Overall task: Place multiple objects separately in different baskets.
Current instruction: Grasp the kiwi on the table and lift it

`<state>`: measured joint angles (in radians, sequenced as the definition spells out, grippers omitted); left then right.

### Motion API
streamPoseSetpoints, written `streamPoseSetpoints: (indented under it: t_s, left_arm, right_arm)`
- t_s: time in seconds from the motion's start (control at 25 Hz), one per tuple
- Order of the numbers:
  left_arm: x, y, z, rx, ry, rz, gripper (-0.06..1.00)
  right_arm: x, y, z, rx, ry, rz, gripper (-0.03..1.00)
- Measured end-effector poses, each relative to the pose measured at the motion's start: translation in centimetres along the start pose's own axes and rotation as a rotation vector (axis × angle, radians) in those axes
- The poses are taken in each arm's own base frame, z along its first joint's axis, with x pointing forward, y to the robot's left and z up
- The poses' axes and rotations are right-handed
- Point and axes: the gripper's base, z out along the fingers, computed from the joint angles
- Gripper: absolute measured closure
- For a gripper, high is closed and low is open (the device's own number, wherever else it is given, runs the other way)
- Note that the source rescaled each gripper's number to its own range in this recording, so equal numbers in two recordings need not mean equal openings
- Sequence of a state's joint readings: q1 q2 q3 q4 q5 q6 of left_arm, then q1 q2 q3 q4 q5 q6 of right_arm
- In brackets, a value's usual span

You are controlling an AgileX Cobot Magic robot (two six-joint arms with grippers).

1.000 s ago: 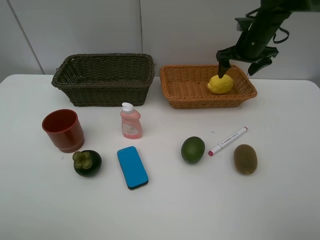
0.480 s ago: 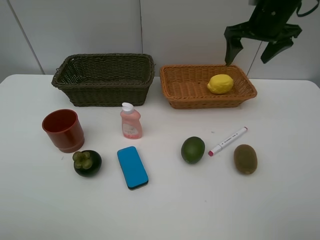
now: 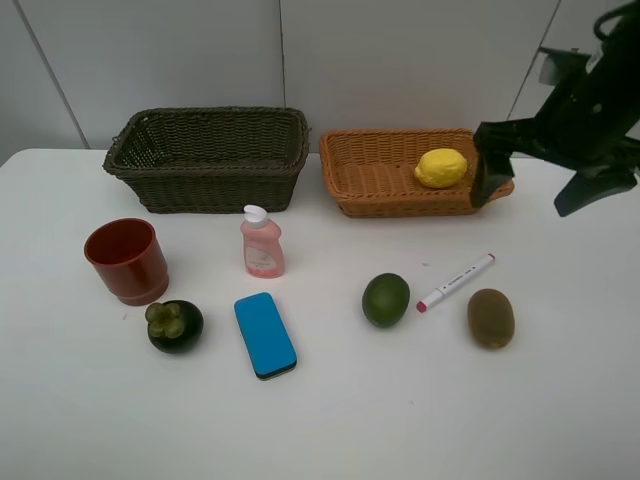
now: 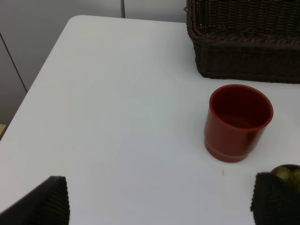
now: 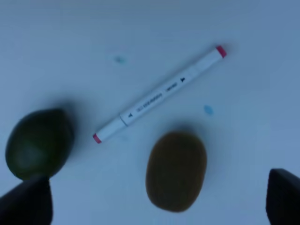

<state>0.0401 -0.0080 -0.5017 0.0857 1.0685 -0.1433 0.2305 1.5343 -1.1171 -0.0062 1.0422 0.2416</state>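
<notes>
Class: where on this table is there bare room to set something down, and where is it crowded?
Bare: the front strip of the white table, before the blue flat block and brown oval kiwi. Crowded: around the round green lime, white marker and that kiwi.
</notes>
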Motion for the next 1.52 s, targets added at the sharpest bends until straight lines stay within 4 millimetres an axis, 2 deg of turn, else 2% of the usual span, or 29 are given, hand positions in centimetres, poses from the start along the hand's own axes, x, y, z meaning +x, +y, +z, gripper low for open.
streamPoseSetpoints:
  t_s: [0.24, 0.44, 0.6, 0.84, 1.04, 1.52]
  left_arm:
    - [0.0, 0.0, 0.0, 0.000, 0.000, 0.000, -0.05]
    - [0.0, 0.0, 0.0, 0.000, 0.000, 0.000, -0.05]
    - [0.0, 0.0, 0.0, 0.000, 0.000, 0.000, -0.05]
    - [0.0, 0.0, 0.0, 0.000, 0.000, 0.000, -0.05]
    - [0.0, 0.0, 0.0, 0.000, 0.000, 0.000, -0.05]
    - [0.0, 0.0, 0.0, 0.000, 0.000, 0.000, -0.05]
  right_arm:
    - [3.9, -0.6, 4.6, -0.006, 0.079, 0.036, -0.03]
    - [5.1, -0.8, 6.5, -0.024, 0.040, 0.053, -0.03]
    - [5.2, -0.8, 7.4, -0.020, 0.046, 0.051, -0.03]
    - [5.1, -0.9, 10.4, 0.011, 0.121, 0.042, -0.03]
    - [4.8, -0.8, 12.2, 0.015, 0.127, 0.040, -0.03]
    - [4.7, -0.8, 14.5, 0.023, 0.145, 0.037, -0.03]
